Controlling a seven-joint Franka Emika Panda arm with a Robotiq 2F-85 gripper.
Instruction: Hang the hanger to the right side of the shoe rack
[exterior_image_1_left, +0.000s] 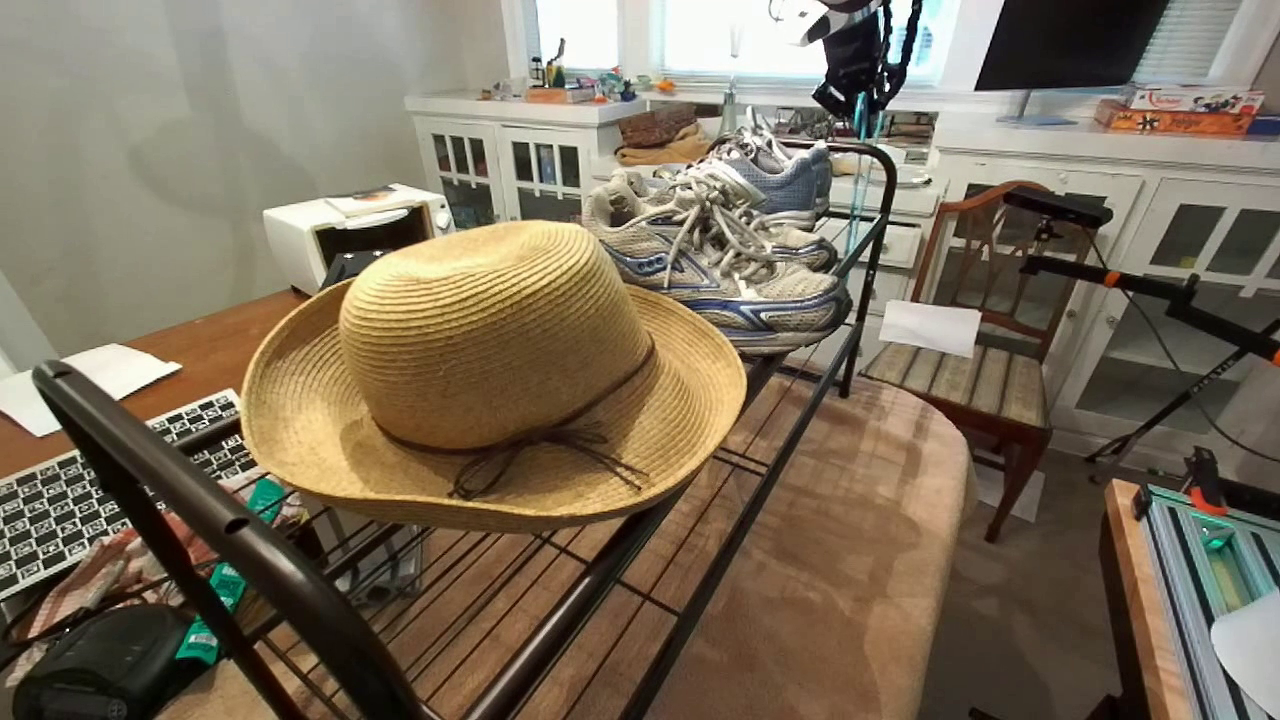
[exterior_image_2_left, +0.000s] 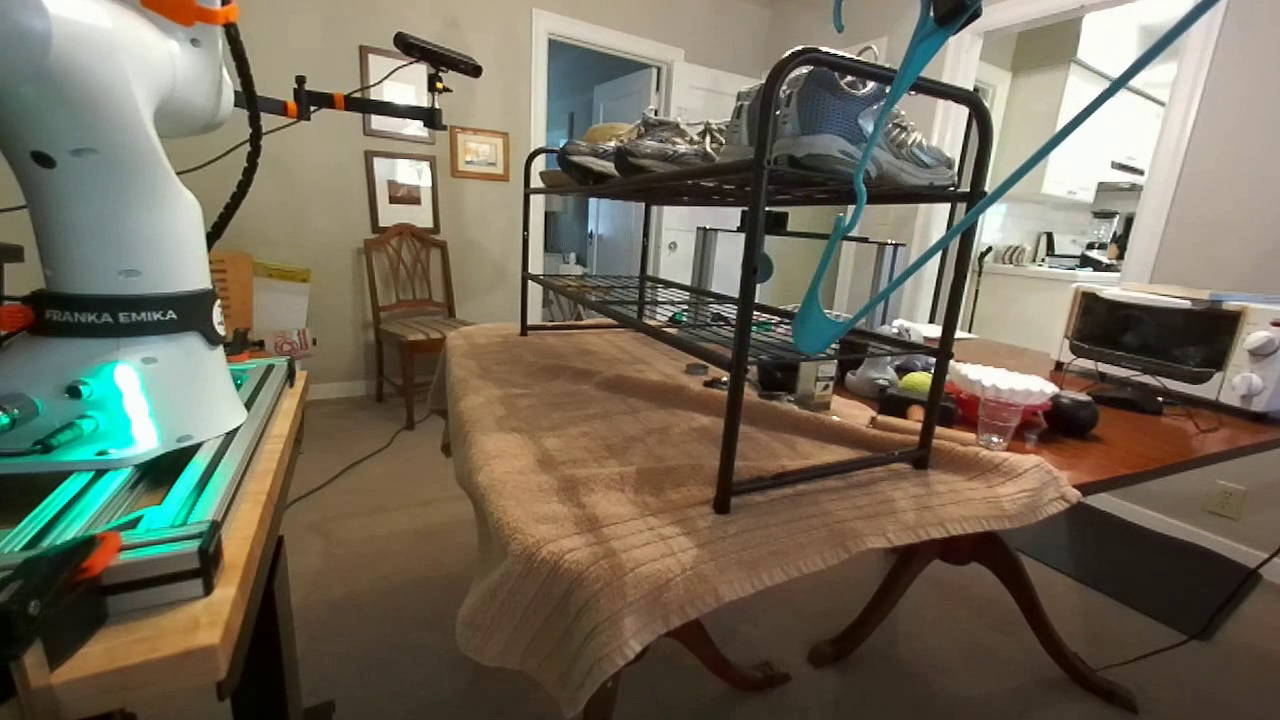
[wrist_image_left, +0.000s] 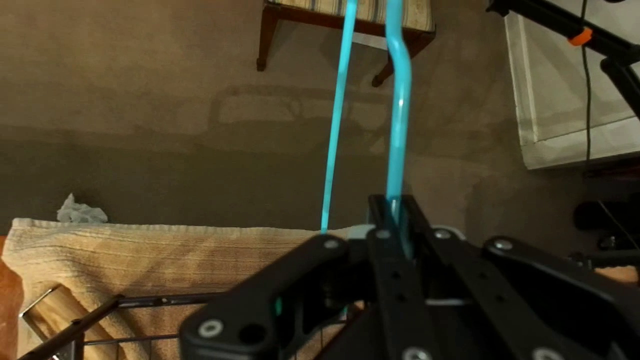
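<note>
The teal hanger (exterior_image_2_left: 822, 328) hangs tilted from my gripper (exterior_image_2_left: 957, 12), one lower corner pointing down, beside the end of the black shoe rack (exterior_image_2_left: 737, 400). A small teal curve at the top edge there looks like its hook. In the wrist view my gripper (wrist_image_left: 392, 205) is shut on a teal bar of the hanger (wrist_image_left: 398, 115). In an exterior view the gripper (exterior_image_1_left: 850, 95) is above the far end rail of the rack (exterior_image_1_left: 290, 590), with the hanger (exterior_image_1_left: 861, 115) below it. I cannot tell whether hanger and rack touch. Part of the hanger is out of frame.
Grey-white sneakers (exterior_image_1_left: 720, 270) and a straw hat (exterior_image_1_left: 500, 340) sit on the rack's top shelf. The rack stands on a tan towel (exterior_image_2_left: 600, 450) over a table. A wooden chair (exterior_image_2_left: 410, 290), a camera arm (exterior_image_2_left: 340, 103) and a toaster oven (exterior_image_2_left: 1150, 335) are around it.
</note>
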